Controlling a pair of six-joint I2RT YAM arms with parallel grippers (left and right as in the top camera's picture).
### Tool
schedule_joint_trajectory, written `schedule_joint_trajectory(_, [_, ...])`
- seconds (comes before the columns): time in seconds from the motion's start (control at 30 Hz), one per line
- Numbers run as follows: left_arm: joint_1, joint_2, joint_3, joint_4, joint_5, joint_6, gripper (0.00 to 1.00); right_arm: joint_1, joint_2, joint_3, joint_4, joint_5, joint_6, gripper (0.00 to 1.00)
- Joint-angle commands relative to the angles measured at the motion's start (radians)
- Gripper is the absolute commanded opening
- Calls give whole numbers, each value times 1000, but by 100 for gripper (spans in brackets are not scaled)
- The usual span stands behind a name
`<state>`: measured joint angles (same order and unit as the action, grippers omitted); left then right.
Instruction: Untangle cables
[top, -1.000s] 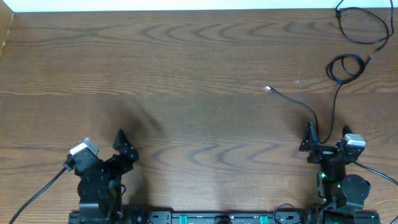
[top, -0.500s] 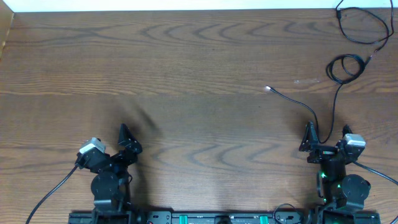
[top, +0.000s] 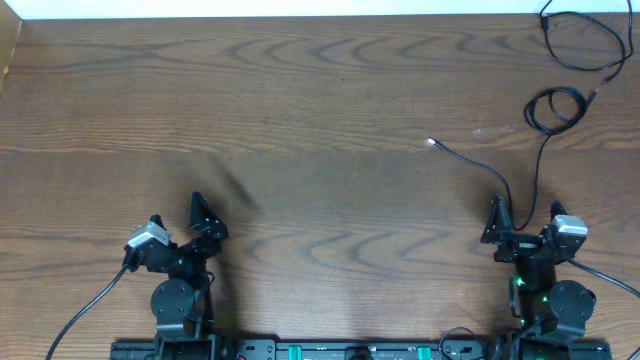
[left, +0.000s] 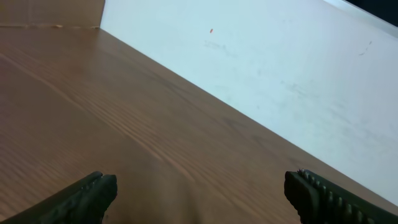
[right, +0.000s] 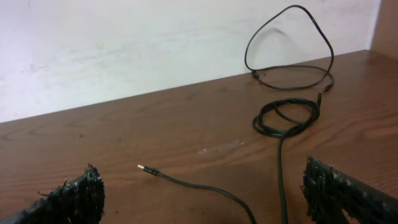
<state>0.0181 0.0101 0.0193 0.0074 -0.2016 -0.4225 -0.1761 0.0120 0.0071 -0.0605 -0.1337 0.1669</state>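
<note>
A wooden table (top: 300, 120) with brown, wavy grain fills the view. A white wall (top: 300, 8) runs along its far edge, marked by a tiny red speck (left: 211, 30) and faint scratches. At the far left corner a tan board (left: 50, 12) stands upright beside the wall. Toward the far right corner a pale scuff (right: 221, 147) marks the wood.

Matt brown wood-grain table (top: 320, 120), smooth thin black cables (right: 279, 168).
Cable sheaths look like slightly glossy plastic, one ending in a shiny metal plug (right: 143, 168); the white wall (right: 124, 50) is matt and faintly scuffed; the right gripper (right: 202, 199) has rough black fingers (right: 68, 199).
</note>
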Motion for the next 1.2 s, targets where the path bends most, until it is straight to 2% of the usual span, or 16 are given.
schedule_joint_trajectory(0.0, [2, -9, -15, -5, -21, 2, 94, 8, -6, -2, -4, 5, -15, 99])
schedule_joint_trajectory(0.13, [2, -9, -15, -67, 6, 18, 94, 8, -6, -2, -4, 5, -15, 99])
schedule_joint_trajectory(0.2, [2, -9, -15, -69, 38, 48, 94, 8, -6, -2, -4, 5, -15, 99])
schedule_joint_trajectory(1.17, [3, -6, -15, -66, 39, 48, 94, 8, -6, -2, -4, 5, -15, 99])
